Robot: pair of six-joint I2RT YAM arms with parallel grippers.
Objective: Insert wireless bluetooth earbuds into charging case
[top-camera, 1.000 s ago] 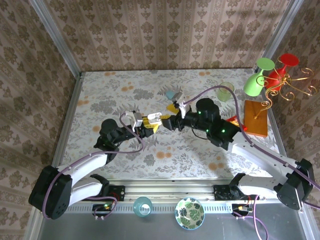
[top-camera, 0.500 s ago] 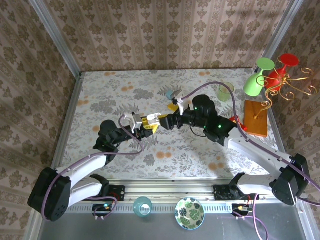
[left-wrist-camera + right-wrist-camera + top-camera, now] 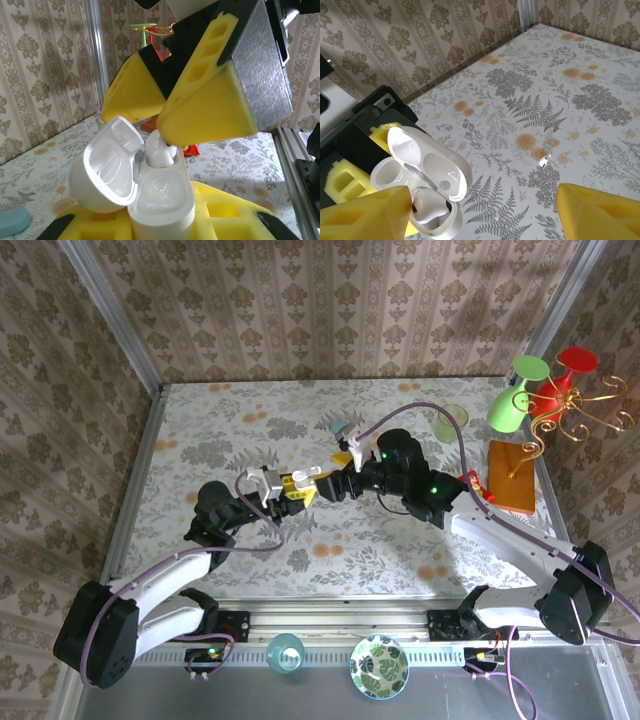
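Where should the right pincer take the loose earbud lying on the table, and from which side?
From straight above, probably, closing across the slim width of the loose earbud: it lies flat on the table, apart from the charging case.

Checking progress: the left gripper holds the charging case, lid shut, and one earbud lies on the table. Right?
No: the lid of the charging case stands open in the left wrist view. The left gripper does hold it, and one earbud lies on the table.
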